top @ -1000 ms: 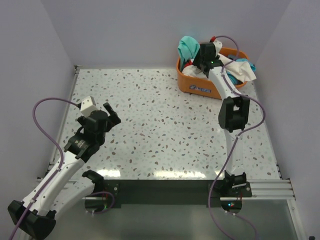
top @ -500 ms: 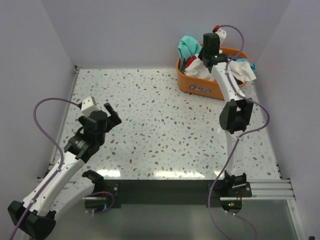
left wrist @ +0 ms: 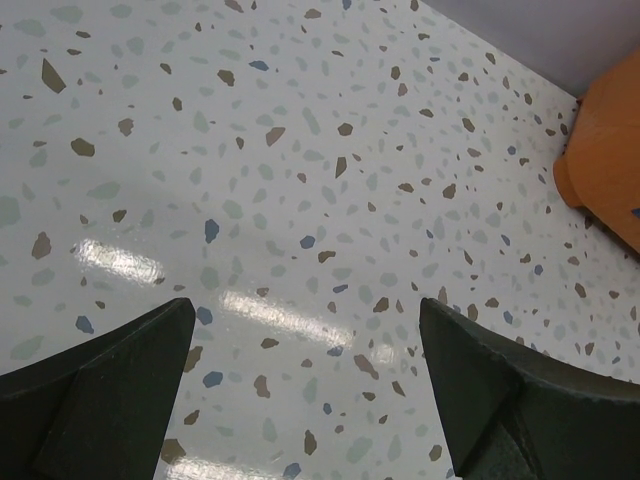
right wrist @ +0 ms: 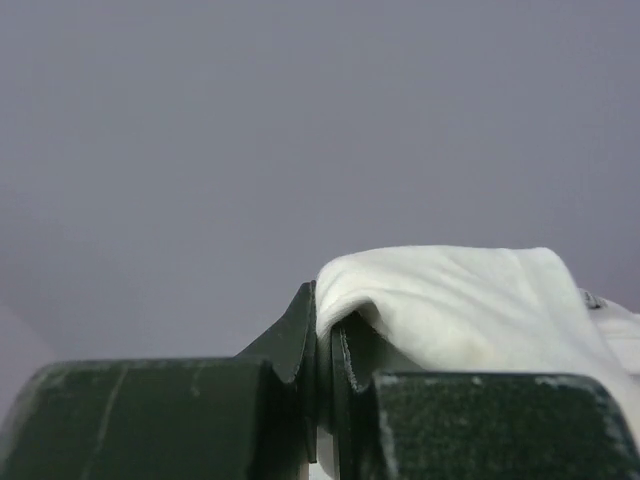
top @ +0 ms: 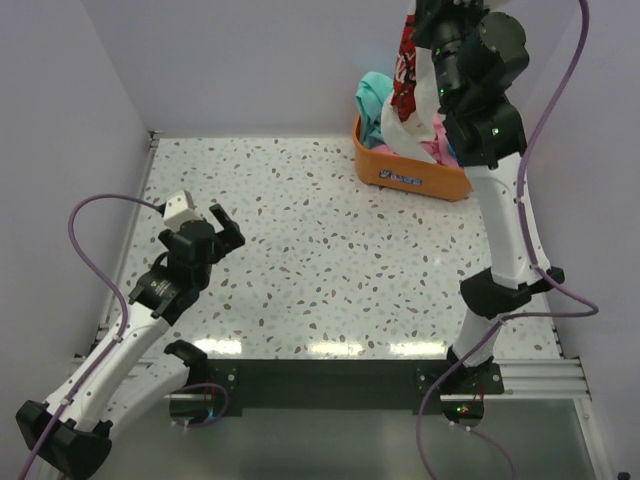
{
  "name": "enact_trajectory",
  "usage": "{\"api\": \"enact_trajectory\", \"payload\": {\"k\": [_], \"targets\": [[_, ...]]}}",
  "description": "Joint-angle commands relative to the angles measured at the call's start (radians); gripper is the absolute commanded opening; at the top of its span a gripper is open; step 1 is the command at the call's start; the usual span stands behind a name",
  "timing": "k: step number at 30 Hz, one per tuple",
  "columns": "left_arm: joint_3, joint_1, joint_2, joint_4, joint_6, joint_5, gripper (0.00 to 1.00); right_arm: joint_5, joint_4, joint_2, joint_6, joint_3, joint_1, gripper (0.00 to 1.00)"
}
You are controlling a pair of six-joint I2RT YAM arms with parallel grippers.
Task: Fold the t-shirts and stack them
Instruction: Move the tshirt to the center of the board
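The cream-white t-shirt [top: 412, 115] with a red print hangs high above the orange basket [top: 400, 176], and my right gripper [top: 424, 14] is shut on its top edge. In the right wrist view, white cloth [right wrist: 460, 300] is pinched between the closed jaws of that gripper [right wrist: 325, 312] and drapes over the right finger. A teal t-shirt [top: 372, 95] lies over the basket's back left rim, with a pink one [top: 438, 149] inside. My left gripper [top: 224, 229] hovers open over the left of the table, nothing between its fingers [left wrist: 120, 370].
The basket stands at the table's back right corner, and its orange corner [left wrist: 605, 150] shows in the left wrist view. Grey walls close in the back and both sides. The speckled tabletop [top: 330, 260] lies between the arms.
My right gripper has shut on the cream-white t-shirt in the basket and risen steeply, pulling it up out of the basket. The left arm has stayed put.
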Motion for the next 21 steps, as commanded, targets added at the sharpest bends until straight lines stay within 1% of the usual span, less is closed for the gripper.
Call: {"api": "enact_trajectory", "payload": {"k": [1, 3, 4, 5, 7, 8, 9, 10, 12, 13, 14, 15, 16, 17, 18, 19, 20, 21], "targets": [[0.008, -0.001, 0.015, 0.038, 0.017, 0.0, 1.0, 0.059, 0.089, -0.048, -0.195, 0.065, 0.187, 0.0], [0.011, -0.001, 0.015, 0.027, 0.015, 0.003, 1.0, 0.011, 0.134, -0.1, -0.154, 0.022, 0.212, 0.0], [0.008, -0.001, 0.012, 0.027, 0.014, 0.003, 1.0, -0.084, 0.142, -0.113, -0.123, -0.01, 0.227, 0.0], [0.005, -0.001, 0.011, 0.029, 0.014, 0.005, 1.0, -0.132, 0.145, -0.126, -0.054, -0.012, 0.235, 0.0], [0.002, -0.001, 0.003, 0.03, 0.012, 0.008, 1.0, -0.247, 0.133, -0.126, -0.002, 0.017, 0.274, 0.0], [0.002, -0.001, 0.0, 0.027, 0.009, 0.013, 1.0, -0.34, 0.123, -0.123, 0.047, 0.029, 0.294, 0.0], [0.002, -0.001, -0.006, 0.024, 0.007, 0.011, 1.0, -0.374, 0.113, -0.114, 0.063, 0.038, 0.313, 0.0], [0.014, -0.001, -0.011, 0.015, -0.017, 0.005, 1.0, -0.413, 0.103, -0.112, 0.072, 0.042, 0.357, 0.0], [0.048, -0.001, -0.012, -0.065, -0.058, -0.024, 1.0, -0.47, 0.071, -0.127, 0.077, 0.025, 0.402, 0.0], [0.085, -0.001, -0.014, -0.095, -0.095, -0.033, 1.0, -0.484, 0.05, -0.136, 0.081, -0.012, 0.423, 0.0], [0.102, -0.001, -0.017, -0.152, -0.112, -0.053, 1.0, -0.476, 0.009, -0.155, 0.124, -0.035, 0.423, 0.0], [0.114, -0.001, -0.021, -0.175, -0.126, -0.062, 1.0, -0.388, -0.084, -0.181, 0.136, -0.073, 0.423, 0.0], [0.131, -0.001, -0.035, -0.198, -0.152, -0.073, 1.0, -0.329, -0.107, -0.271, 0.143, -0.228, 0.422, 0.0], [0.137, -0.001, -0.043, -0.251, -0.172, -0.098, 1.0, -0.267, -0.114, -0.326, 0.168, -0.338, 0.422, 0.0], [0.143, -0.001, -0.049, -0.287, -0.195, -0.11, 1.0, -0.082, -0.093, -0.381, 0.178, -0.451, 0.416, 0.0], [0.156, -0.001, -0.06, -0.322, -0.235, -0.119, 1.0, -0.015, -0.079, -0.499, 0.184, -0.673, 0.396, 0.0], [0.159, -0.001, -0.063, -0.388, -0.253, -0.139, 1.0, 0.034, -0.079, -0.544, 0.207, -0.769, 0.374, 0.0], [0.16, -0.001, -0.072, -0.413, -0.267, -0.147, 1.0, 0.085, -0.138, -0.593, 0.233, -0.85, 0.344, 0.0]]}}
